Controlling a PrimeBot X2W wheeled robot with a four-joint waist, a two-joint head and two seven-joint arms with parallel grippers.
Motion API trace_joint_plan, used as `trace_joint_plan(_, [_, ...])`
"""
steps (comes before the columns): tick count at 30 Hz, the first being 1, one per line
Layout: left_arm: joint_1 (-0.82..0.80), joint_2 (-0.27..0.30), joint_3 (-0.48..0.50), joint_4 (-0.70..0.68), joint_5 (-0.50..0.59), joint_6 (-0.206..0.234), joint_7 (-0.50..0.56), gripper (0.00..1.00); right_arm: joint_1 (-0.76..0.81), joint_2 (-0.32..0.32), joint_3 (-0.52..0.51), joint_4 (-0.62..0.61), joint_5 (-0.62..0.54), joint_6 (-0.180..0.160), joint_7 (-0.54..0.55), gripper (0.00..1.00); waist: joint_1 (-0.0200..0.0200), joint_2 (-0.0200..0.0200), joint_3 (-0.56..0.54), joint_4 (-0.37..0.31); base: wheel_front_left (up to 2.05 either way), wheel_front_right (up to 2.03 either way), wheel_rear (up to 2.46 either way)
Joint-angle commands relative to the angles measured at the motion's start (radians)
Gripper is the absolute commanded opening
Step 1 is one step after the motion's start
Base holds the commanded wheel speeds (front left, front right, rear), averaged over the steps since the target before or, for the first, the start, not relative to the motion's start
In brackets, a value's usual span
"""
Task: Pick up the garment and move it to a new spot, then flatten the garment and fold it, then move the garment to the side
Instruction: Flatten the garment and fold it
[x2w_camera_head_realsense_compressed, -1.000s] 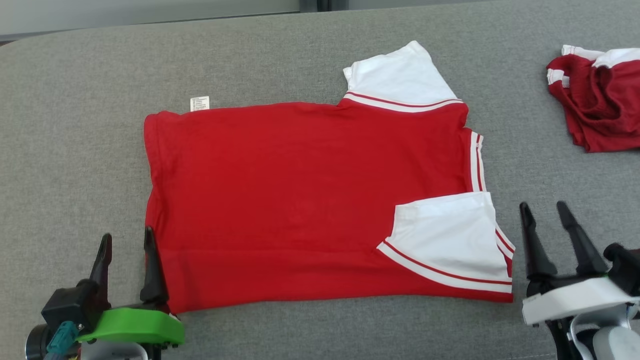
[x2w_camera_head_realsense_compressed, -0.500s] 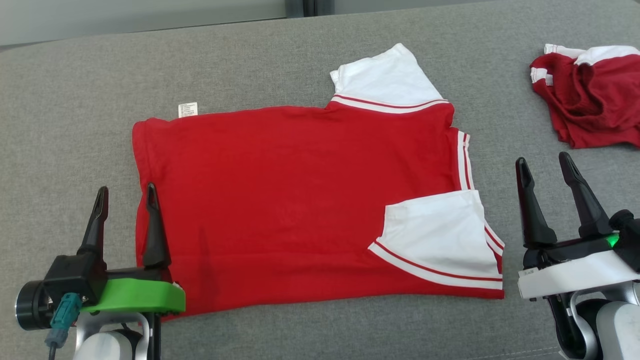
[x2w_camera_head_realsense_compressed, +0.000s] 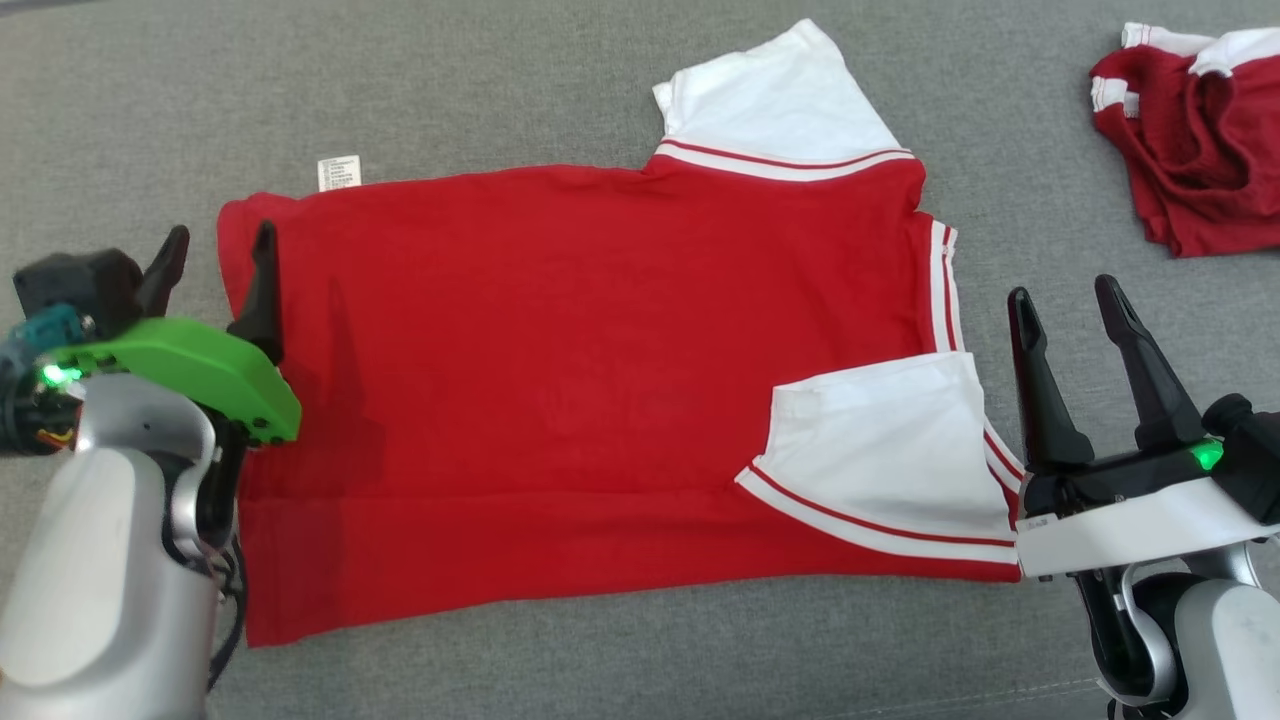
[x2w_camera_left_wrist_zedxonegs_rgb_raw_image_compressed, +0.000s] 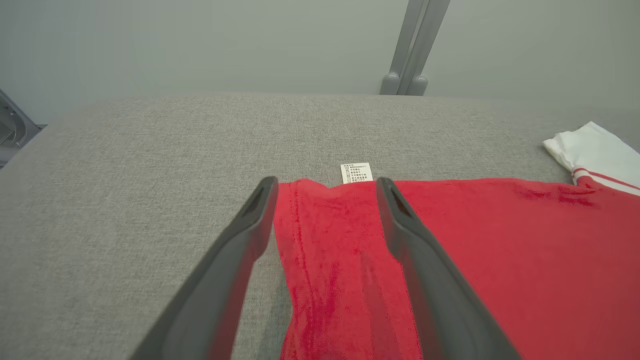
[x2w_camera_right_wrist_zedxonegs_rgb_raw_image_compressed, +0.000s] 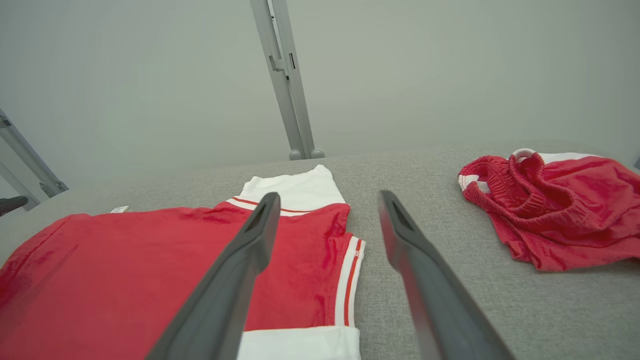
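Note:
A red shirt (x2w_camera_head_realsense_compressed: 560, 370) with white sleeves lies flat on the grey padded surface (x2w_camera_head_realsense_compressed: 500, 80). Its near sleeve (x2w_camera_head_realsense_compressed: 890, 450) is folded in over the body, and its far sleeve (x2w_camera_head_realsense_compressed: 780, 100) sticks out at the back. My left gripper (x2w_camera_head_realsense_compressed: 222, 240) is open over the shirt's far left corner. In the left wrist view the left gripper (x2w_camera_left_wrist_zedxonegs_rgb_raw_image_compressed: 326, 182) straddles the red hem (x2w_camera_left_wrist_zedxonegs_rgb_raw_image_compressed: 320, 260), just short of a white care label (x2w_camera_left_wrist_zedxonegs_rgb_raw_image_compressed: 356, 173). My right gripper (x2w_camera_head_realsense_compressed: 1064, 295) is open and empty, just right of the shirt's striped right edge (x2w_camera_right_wrist_zedxonegs_rgb_raw_image_compressed: 350, 270).
A crumpled dark red garment with white trim (x2w_camera_head_realsense_compressed: 1190, 150) lies at the back right, and also appears in the right wrist view (x2w_camera_right_wrist_zedxonegs_rgb_raw_image_compressed: 550, 210). A grey upright post (x2w_camera_right_wrist_zedxonegs_rgb_raw_image_compressed: 287, 90) stands beyond the far edge of the surface. Bare grey surface surrounds the shirt.
My left gripper has moved forward along the shirt's left edge to its far corner. My right gripper has moved forward beside the right edge. The head camera has tilted down.

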Motion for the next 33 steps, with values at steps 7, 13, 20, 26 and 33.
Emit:
trace_joint_plan(7, [-0.229, 0.086, 0.009, 0.291, -0.051, -0.073, 0.121, 1.00, -0.051, 0.010, 0.026, 0.045, 0.020, 0.000, -0.026, 1.00, 0.0000, 0.0000, 0.112, -0.061, 0.00, 0.00, 0.00])
trace_joint_plan(13, [-0.300, 0.125, -0.011, 0.429, -0.089, -0.107, 0.202, 0.73, -0.077, -0.004, 0.026, 0.104, 0.034, 0.000, -0.044, 1.00, 0.0000, 0.0000, 0.131, -0.071, 0.00, 0.00, 0.00])
trace_joint_plan(20, [-0.319, 0.136, -0.058, 0.472, -0.108, -0.120, 0.216, 0.00, -0.162, -0.067, 0.012, 0.186, 0.071, 0.000, -0.035, 1.00, 0.0000, 0.0000, 0.142, -0.051, 0.00, 0.00, 0.00])
trace_joint_plan(26, [-0.351, 0.107, -0.104, 0.472, -0.119, -0.123, 0.192, 0.00, -0.327, -0.152, 0.041, 0.311, 0.137, 0.000, -0.005, 1.00, 0.0000, 0.0000, 0.176, -0.006, 0.00, 0.00, 0.00])
trace_joint_plan(33, [-0.413, 0.057, -0.167, 0.464, -0.106, -0.124, 0.143, 0.00, -0.584, -0.234, 0.126, 0.509, 0.222, 0.000, 0.037, 1.00, 0.0000, 0.0000, 0.238, 0.077, 0.00, 0.00, 0.00])
